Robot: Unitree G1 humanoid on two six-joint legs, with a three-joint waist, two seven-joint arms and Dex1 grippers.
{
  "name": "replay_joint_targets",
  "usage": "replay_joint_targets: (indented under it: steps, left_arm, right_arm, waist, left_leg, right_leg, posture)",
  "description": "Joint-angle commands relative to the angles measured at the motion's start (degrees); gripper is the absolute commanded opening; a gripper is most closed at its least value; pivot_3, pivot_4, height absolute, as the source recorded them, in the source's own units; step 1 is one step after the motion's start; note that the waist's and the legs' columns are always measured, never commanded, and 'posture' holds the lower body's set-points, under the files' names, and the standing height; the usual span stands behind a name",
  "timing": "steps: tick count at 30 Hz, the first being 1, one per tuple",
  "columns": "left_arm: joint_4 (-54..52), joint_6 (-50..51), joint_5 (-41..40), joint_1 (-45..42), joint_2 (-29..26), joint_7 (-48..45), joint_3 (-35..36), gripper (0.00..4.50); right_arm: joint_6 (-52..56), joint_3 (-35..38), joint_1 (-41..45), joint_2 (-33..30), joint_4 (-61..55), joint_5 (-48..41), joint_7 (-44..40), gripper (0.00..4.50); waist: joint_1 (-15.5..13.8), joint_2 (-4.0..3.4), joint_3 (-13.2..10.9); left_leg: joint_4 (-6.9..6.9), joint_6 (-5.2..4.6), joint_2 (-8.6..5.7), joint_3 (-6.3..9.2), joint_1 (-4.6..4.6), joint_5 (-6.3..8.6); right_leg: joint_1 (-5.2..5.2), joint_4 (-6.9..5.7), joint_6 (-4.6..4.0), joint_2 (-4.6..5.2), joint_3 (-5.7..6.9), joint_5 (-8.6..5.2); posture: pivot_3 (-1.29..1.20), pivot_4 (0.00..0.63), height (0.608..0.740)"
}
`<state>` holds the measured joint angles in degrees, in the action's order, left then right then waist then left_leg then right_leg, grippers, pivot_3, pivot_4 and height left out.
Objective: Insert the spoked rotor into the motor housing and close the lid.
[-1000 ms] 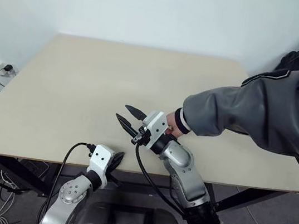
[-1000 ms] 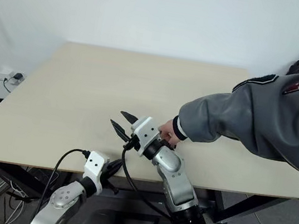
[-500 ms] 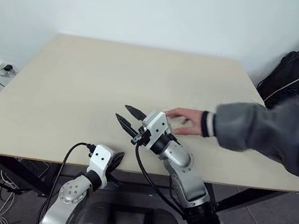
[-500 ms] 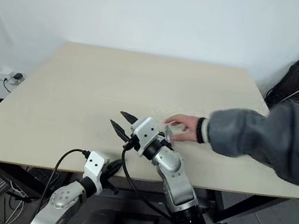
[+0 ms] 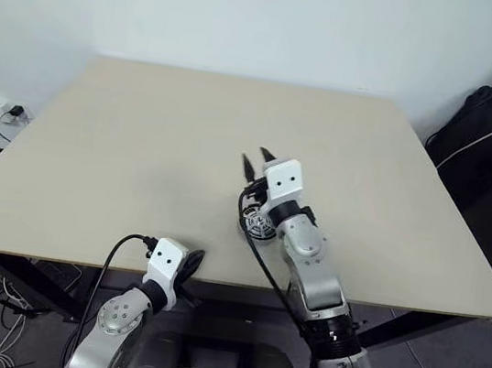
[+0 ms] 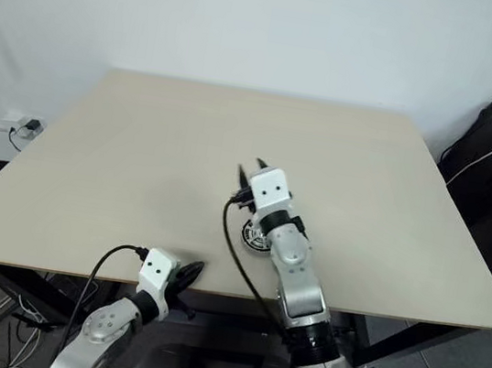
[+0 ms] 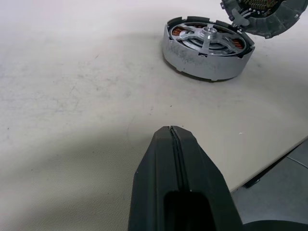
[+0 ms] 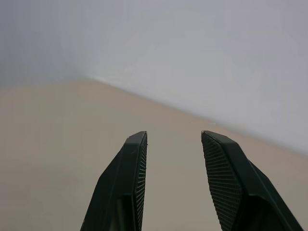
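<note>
My left gripper sits low at the near edge of the pale beige tabletop, its black fingers pressed together on nothing. If I push forward like this, I will shove parts instead of taking them.

Ahead lies the round silvery motor housing, with copper-brown windings showing around its centre hub. A darker grey round part overlaps its far rim. I cannot tell which part that is. Pulling one may drag the other, and the table edge is near.

My right gripper hovers over the table, fingers apart and empty. Its forearm hangs above the parts, so lowering it blind could knock them.
</note>
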<state>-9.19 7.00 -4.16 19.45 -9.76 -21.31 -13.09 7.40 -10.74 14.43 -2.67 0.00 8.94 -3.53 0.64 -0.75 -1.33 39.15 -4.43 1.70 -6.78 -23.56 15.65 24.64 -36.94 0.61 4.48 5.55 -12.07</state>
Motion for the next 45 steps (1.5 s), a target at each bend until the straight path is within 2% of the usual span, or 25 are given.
replay_joint_targets:
  steps: [1,9,15,24,31,37,45]
  left_arm:
    - [-2.2,-0.3,-0.3,-0.6,-0.2,-0.5,-0.5,0.0]
    - [-1.9,0.2,-0.6,-1.0,-0.5,-1.2,-0.8,0.0]
    - [-1.9,0.8,-0.8,-1.4,-1.2,-2.0,-0.9,0.0]
    - [-1.9,1.1,-0.8,-1.8,-1.6,-2.4,-1.0,0.0]
    - [-2.4,1.0,-0.8,-1.2,-1.7,-1.9,-0.7,0.0]
    - [-2.7,0.8,-0.8,-0.9,-1.7,-1.6,-0.6,0.0]
    - [-2.6,0.8,-0.8,-1.2,-1.6,-1.6,-0.6,0.0]
  right_arm:
    - [2.8,2.4,-0.4,-1.3,-1.5,3.5,4.1,1.92]
    - [11.0,3.7,-7.5,-5.5,-8.1,6.7,3.3,1.92]
    - [20.7,1.6,-11.1,-8.2,-15.5,7.7,-2.0,1.92]
    - [28.5,-3.8,-10.1,-10.0,-20.9,8.8,-8.8,1.92]
    - [34.9,-10.0,-7.6,-17.3,-22.7,12.6,-15.6,1.92]
    - [37.9,-12.0,-6.6,-20.6,-23.9,13.0,-19.9,1.92]
    - [39.0,-12.0,-6.5,-21.5,-25.0,12.6,-21.8,1.92]
  waist:
    - [0.1,-0.02,0.0]
    - [0.2,-0.1,0.0]
    - [0.2,-0.12,0.0]
    - [0.2,-0.11,0.0]
    - [0.1,-0.09,0.0]
    - [0.0,-0.07,0.0]
    - [0.0,-0.03,0.0]
  left_leg:
    - [0.0,0.01,0.0,-0.02,0.0,0.0]
    - [-0.01,-0.2,0.01,-0.01,0.04,0.1]
    - [0.01,-0.24,0.02,0.06,0.08,0.12]
    - [0.01,-0.27,0.02,0.08,0.07,0.13]
    - [0.02,-0.29,0.0,0.09,0.06,0.15]
    - [0.02,-0.29,0.01,0.11,0.05,0.15]
    - [0.02,-0.3,0.01,0.12,0.05,0.15]
  right_leg:
    - [0.0,0.0,0.0,-0.01,-0.01,0.0]
    - [-0.02,-0.03,-0.02,-0.06,0.0,-0.02]
    - [-0.05,-0.02,-0.01,-0.04,0.01,-0.02]
    - [-0.05,0.01,-0.01,-0.04,0.03,-0.02]
    - [-0.04,0.03,-0.01,-0.01,0.05,-0.02]
    - [-0.05,0.03,-0.01,-0.02,0.08,-0.02]
    - [-0.05,0.03,-0.01,-0.01,0.11,-0.03]
  posture:
    - [0.0,0.0,0.74]
    - [0.0,0.0,0.74]
    - [0.0,0.0,0.74]
    - [0.0,0.0,0.74]
    - [0.0,0.0,0.74]
    - [0.0,0.0,0.74]
    - [0.0,0.0,0.74]
